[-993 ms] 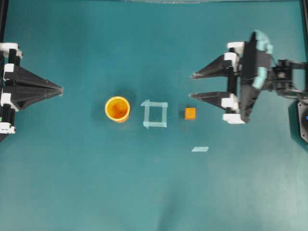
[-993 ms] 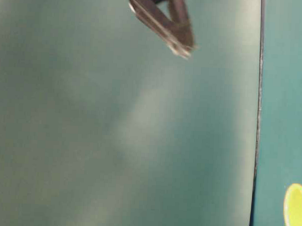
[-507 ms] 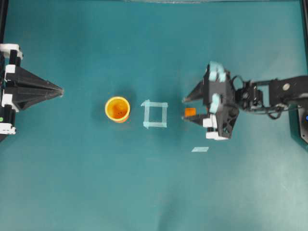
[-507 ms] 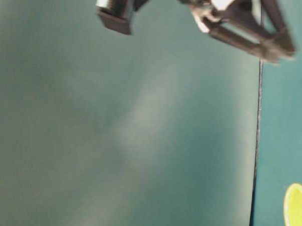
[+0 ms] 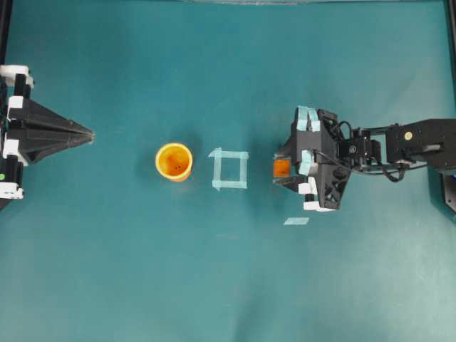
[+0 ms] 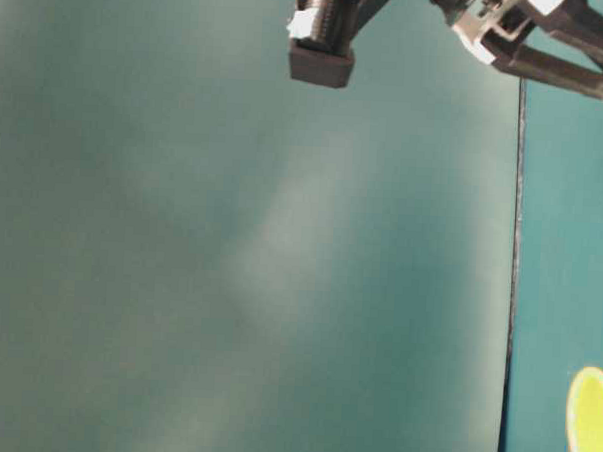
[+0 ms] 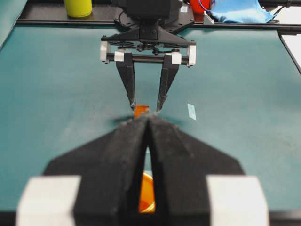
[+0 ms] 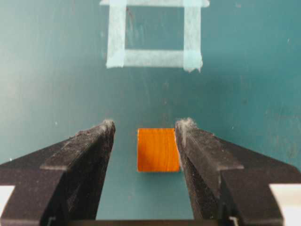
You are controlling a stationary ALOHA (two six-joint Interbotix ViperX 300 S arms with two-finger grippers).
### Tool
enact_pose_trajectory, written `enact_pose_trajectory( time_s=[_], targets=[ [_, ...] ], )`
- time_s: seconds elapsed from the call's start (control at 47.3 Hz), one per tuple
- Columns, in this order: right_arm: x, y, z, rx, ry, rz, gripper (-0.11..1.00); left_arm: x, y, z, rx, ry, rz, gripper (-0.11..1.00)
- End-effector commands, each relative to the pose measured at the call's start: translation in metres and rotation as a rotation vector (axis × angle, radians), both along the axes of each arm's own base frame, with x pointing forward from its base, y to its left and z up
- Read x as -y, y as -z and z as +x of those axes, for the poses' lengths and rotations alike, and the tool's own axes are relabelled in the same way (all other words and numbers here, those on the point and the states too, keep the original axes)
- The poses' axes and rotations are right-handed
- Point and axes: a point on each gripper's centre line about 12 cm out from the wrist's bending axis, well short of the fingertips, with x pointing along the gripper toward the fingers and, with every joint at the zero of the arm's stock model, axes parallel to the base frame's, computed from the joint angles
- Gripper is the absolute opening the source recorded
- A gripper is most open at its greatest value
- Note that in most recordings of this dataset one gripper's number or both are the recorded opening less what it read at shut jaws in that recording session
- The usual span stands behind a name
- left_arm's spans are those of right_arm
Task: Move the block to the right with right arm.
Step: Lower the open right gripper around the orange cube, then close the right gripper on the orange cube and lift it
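The block (image 5: pixel 281 168) is a small orange cube lying on the teal table, just right of the pale tape square (image 5: pixel 229 169). My right gripper (image 5: pixel 278 168), with teal tape pads, is open and low over the table with one finger on each side of the block. In the right wrist view the block (image 8: pixel 158 149) sits between the open gripper (image 8: pixel 146 127), close against the right-hand finger (image 8: pixel 197 141), with a gap to the left-hand one. My left gripper (image 5: pixel 91 134) rests shut at the far left, holding nothing.
A round yellow-orange cup (image 5: pixel 174 161) stands upright left of the tape square. A short loose strip of pale tape (image 5: pixel 296 221) lies on the table below the right gripper. The table's black edge rails run along the left and right sides.
My right gripper has moved left and down from above the table's right part until its open fingers straddle the block. The block, cup and left arm have not moved.
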Motion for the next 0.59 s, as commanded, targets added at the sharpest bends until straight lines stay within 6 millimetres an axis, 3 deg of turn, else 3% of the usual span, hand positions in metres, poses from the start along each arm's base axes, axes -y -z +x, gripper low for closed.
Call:
enact_pose_trajectory(
  time_s=[0.0,0.57],
  targets=[
    [0.000,-0.004,0.003,0.017,-0.001,-0.001,0.59,0.000,-0.010,0.003,0.028,0.000,0.000,0.00],
    [0.008,0.007,0.002,-0.015,0.025,0.001,0.59,0.000,-0.009,0.003,0.018,0.000,0.000,0.00]
  ],
)
